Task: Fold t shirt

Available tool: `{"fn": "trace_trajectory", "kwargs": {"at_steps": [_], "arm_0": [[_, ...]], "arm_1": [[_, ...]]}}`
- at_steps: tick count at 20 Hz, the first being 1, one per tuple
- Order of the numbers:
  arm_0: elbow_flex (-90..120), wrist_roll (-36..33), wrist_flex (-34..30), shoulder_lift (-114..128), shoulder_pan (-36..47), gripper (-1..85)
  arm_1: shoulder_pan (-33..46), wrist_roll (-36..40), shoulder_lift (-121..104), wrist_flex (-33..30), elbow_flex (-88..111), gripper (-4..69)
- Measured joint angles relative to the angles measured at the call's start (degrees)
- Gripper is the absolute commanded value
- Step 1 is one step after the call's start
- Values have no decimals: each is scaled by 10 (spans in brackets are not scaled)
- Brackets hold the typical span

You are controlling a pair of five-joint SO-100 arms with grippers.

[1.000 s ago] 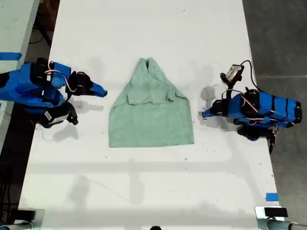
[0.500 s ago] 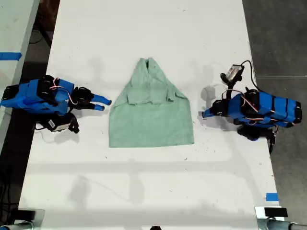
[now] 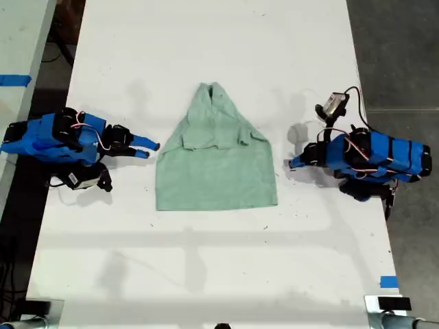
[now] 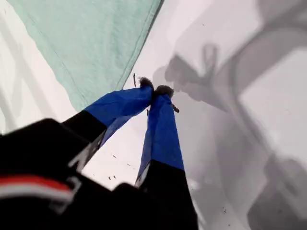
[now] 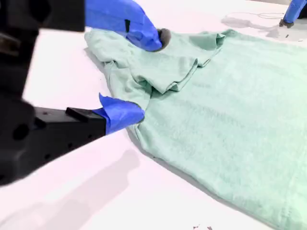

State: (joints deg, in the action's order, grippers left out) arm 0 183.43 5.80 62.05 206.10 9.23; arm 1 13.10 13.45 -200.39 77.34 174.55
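The t shirt [image 3: 216,161] lay half folded on the table [image 3: 206,274]. My second gripper [image 5: 139,79] was wide open by its edge, empty. My first gripper [image 4: 154,90] was pinched closed, empty. Next, I think, grab that edge.

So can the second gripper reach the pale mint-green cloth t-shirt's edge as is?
Probably yes: my second gripper has its fingers open right at the pale mint-green cloth t-shirt's edge, with nothing between.
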Motion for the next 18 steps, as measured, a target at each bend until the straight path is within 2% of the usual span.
{"fn": "trace_trajectory", "kwargs": {"at_steps": [18], "arm_0": [[0, 0, 0, 0, 0, 200]], "arm_1": [[-5, -4, 0, 0, 0, 19]]}}
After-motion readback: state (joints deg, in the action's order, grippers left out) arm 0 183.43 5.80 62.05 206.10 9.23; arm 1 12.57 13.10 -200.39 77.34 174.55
